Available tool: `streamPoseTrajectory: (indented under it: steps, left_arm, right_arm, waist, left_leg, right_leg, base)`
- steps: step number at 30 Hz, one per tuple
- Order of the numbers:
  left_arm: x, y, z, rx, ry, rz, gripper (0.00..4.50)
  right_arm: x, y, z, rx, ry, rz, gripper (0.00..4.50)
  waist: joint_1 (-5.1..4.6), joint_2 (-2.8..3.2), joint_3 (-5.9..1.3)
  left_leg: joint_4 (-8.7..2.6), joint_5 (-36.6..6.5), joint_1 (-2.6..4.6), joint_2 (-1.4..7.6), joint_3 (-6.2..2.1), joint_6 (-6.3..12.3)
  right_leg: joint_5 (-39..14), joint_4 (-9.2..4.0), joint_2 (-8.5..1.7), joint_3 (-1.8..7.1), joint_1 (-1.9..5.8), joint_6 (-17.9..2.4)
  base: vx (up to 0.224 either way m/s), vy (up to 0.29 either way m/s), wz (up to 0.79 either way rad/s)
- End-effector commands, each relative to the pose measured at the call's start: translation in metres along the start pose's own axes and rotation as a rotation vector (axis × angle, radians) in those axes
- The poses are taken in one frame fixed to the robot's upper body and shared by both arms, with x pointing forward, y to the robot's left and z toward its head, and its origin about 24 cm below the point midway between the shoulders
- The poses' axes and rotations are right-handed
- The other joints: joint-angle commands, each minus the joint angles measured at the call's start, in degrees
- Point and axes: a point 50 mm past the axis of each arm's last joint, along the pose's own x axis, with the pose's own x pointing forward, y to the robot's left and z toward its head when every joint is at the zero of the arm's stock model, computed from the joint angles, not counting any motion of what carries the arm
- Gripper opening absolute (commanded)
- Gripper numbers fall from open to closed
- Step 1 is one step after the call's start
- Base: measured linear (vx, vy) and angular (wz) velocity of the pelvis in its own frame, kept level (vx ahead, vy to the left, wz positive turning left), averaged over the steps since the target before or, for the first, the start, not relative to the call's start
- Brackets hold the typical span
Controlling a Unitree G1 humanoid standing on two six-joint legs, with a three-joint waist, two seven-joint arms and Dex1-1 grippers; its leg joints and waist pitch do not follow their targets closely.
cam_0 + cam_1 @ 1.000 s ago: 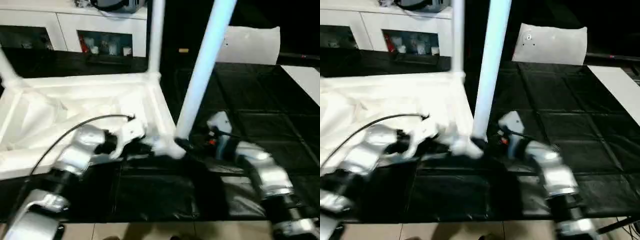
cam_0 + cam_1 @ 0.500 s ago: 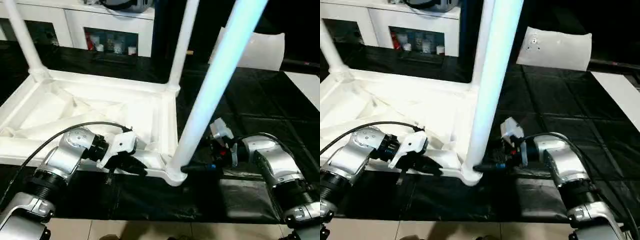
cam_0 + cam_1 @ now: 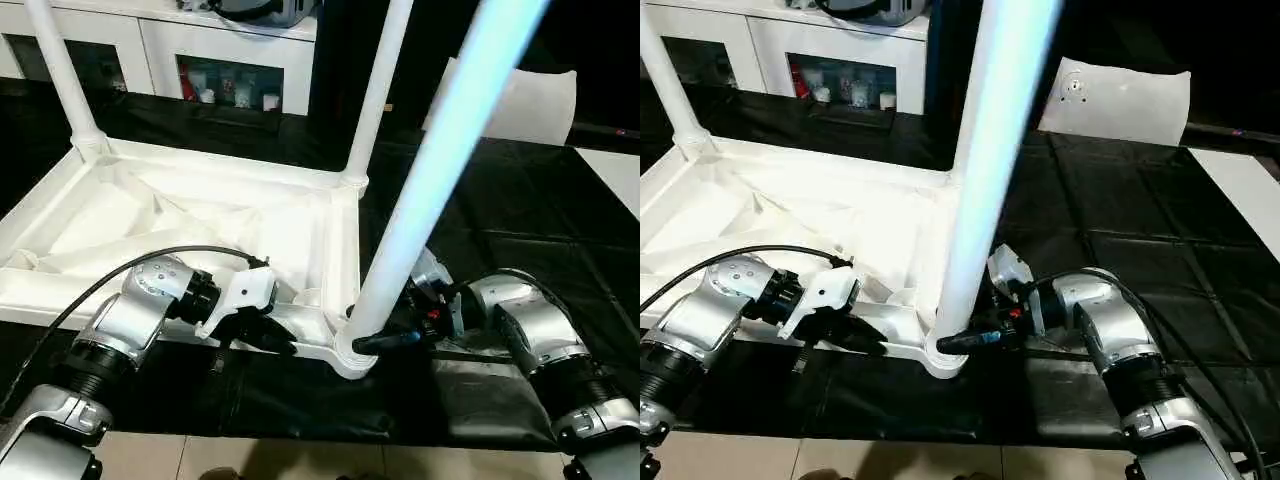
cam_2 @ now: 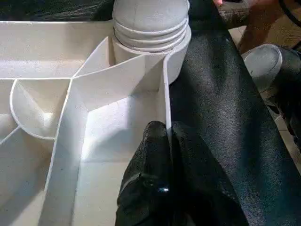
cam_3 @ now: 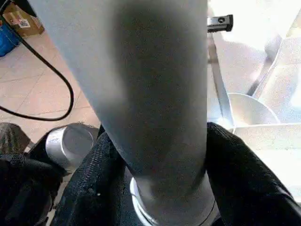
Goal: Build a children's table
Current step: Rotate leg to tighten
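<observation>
Landmark for all places: the near leg, standing in the tabletop's near corner socket.

Item 1. Far-left leg: upright at the tabletop's far corner, well left of the landmark; its top is cut off.

Item 2. Tabletop: white plastic, upside down on the black sheet, ribbed underside up, spreading left and back from the landmark. Judged light and stiff, with thin ribs that would flex or crack under a hard pinch; the rim wall is the sound hold.

Item 3. Left gripper: just left of the landmark, jaws nearly closed, pinching the tabletop's near rim wall.

Item 4. Far-right leg: upright just behind the landmark, top cut off.

Item 5. Near leg: smooth, tapered, probably slippery; best taken low, by the socket. Whether it is fully seated is hard to make out.

Item 6. Right gripper: just right of the landmark, jaws about half open, straddling the leg's base, apparently touching both sides.

Item 7. Fourth socket: out of view to the left.
</observation>
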Motion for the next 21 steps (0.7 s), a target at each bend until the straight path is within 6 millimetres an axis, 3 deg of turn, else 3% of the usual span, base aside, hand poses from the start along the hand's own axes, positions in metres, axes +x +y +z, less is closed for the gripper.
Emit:
streamPoseTrajectory:
  steps: [1, 4, 8, 9, 10, 11, 13, 14, 15, 16, 19, 21]
  left_arm:
    - [0.008, 0.004, 0.004, -0.005, -0.025, 0.014, 0.00]
    - [0.010, 0.012, 0.007, -0.039, -0.052, 0.107, 0.00]
    - [0.016, 0.027, 0.017, -0.120, -0.127, 0.275, 0.00]
    - [0.019, 0.030, 0.022, -0.137, -0.159, 0.306, 0.00]
    - [0.022, 0.032, 0.026, -0.152, -0.181, 0.324, 0.00]
    - [0.022, 0.032, 0.026, -0.152, -0.181, 0.324, 0.00]
    - [0.027, 0.038, 0.032, -0.174, -0.204, 0.385, 0.00]
    - [0.032, 0.045, 0.039, -0.197, -0.229, 0.459, 0.00]
    - [0.036, 0.051, 0.044, -0.220, -0.250, 0.522, 0.00]
    - [0.038, 0.054, 0.047, -0.240, -0.265, 0.545, 0.00]
    - [0.046, 0.061, 0.057, -0.293, -0.305, 0.612, 0.00]
    - [0.048, 0.063, 0.061, -0.298, -0.314, 0.637, 0.00]
  right_arm:
    - [0.001, 0.002, 0.001, 0.007, -0.019, 0.009, 2.13]
    - [0.005, 0.002, -0.002, 0.040, -0.032, -0.056, 2.08]
    - [0.026, -0.003, -0.012, 0.094, -0.037, -0.296, 2.05]
    - [0.034, -0.005, -0.013, 0.105, -0.044, -0.366, 2.05]
    - [0.041, -0.007, -0.013, 0.125, -0.061, -0.428, 2.04]
    - [0.041, -0.007, -0.013, 0.125, -0.061, -0.428, 2.01]
    - [0.055, -0.013, -0.011, 0.175, -0.109, -0.538, 1.98]
    - [0.068, -0.022, -0.008, 0.228, -0.145, -0.659, 1.98]
    - [0.077, -0.028, -0.006, 0.277, -0.163, -0.761, 1.97]
    - [0.082, -0.032, -0.005, 0.309, -0.172, -0.835, 1.97]
    - [0.097, -0.042, 0.001, 0.359, -0.185, -1.013, 1.96]
    - [0.103, -0.044, 0.003, 0.377, -0.184, -1.058, 1.96]
  waist:
    - [-0.41, 0.31, -3.04]
    - [-0.37, 0.25, -2.94]
    - [-0.86, 0.38, -2.64]
    - [-1.58, 0.11, -2.64]
    - [-1.77, 0.54, -2.51]
    - [-2.20, 0.26, -2.49]
    - [-2.65, 0.35, -2.58]
    - [-2.81, 0.92, -2.52]
    - [-3.68, 0.77, -2.67]
    - [-3.86, 0.71, -2.88]
    - [-4.51, 1.18, -2.90]
    - [-4.42, 1.25, -3.07]
  left_leg:
    - [-4.32, -9.49, 0.34, 3.73, -0.82, 2.29]
    - [-4.43, -10.49, 0.50, 3.68, -0.85, 1.90]
    - [-4.73, -13.83, 0.46, 3.46, -1.28, -0.20]
    - [-4.80, -15.03, 0.14, 3.18, -1.55, -0.79]
    - [-4.82, -15.50, 0.23, 3.18, -1.61, -1.03]
    - [-4.64, -16.79, 0.35, 2.93, -1.70, -0.92]
    - [-4.55, -17.00, 0.29, 2.87, -1.84, -0.50]
    - [-4.59, -17.37, 0.46, 2.96, -1.88, -0.61]
    - [-4.54, -18.06, 0.45, 2.75, -2.04, -1.84]
    - [-4.59, -17.81, 0.37, 2.70, -2.17, -2.11]
    - [-4.85, -16.67, 0.25, 2.93, -1.88, -1.31]
    - [-4.83, -16.04, 0.26, 2.96, -1.68, -0.80]
  right_leg:
    - [-17.27, -4.11, -4.41, 3.18, 2.57, -11.73]
    - [-18.36, -4.31, -4.30, 3.24, 2.45, -11.09]
    - [-25.74, -4.98, -4.43, 3.08, 2.26, -8.34]
    - [-30.09, -5.41, -4.51, 2.78, 2.36, -6.53]
    - [-31.40, -5.59, -4.57, 2.85, 2.15, -6.01]
    - [-34.85, -6.19, -4.62, 2.62, 1.93, -4.77]
    - [-36.53, -6.52, -4.68, 2.59, 1.83, -3.99]
    - [-36.19, -6.43, -4.59, 2.71, 1.59, -4.22]
    - [-36.77, -6.53, -4.45, 2.34, 1.32, -4.10]
    - [-36.13, -6.35, -4.47, 2.25, 1.58, -4.12]
    - [-29.02, -5.87, -4.24, 2.73, 1.51, -6.57]
    - [-25.41, -5.59, -4.17, 2.91, 1.64, -7.48]
  base:
    - [0.000, 0.000, 0.00]
    - [0.000, 0.000, 0.00]
    - [0.000, 0.000, 0.00]
    - [0.000, 0.000, 0.00]
    - [0.000, 0.000, 0.00]
    - [0.000, 0.000, 0.00]
    - [0.000, 0.000, 0.00]
    - [0.000, 0.000, 0.00]
    - [0.000, 0.000, 0.00]
    - [0.000, 0.000, 0.00]
    - [0.000, 0.000, 0.00]
    - [0.000, 0.000, 0.00]
